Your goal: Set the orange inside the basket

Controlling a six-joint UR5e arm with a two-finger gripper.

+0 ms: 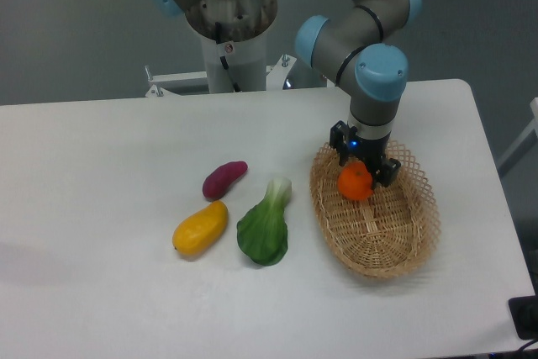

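The orange is round and bright orange, and sits between the fingers of my gripper, which has opened around it. The gripper points straight down over the far left part of the basket, an oval tan wicker basket at the right of the table. The orange is inside the basket's rim, at or just above the woven bottom; I cannot tell if it touches. The black fingers hide the orange's top.
A yellow mango-like fruit, a purple sweet potato and a green bok choy lie on the white table left of the basket. The arm's base column stands at the back.
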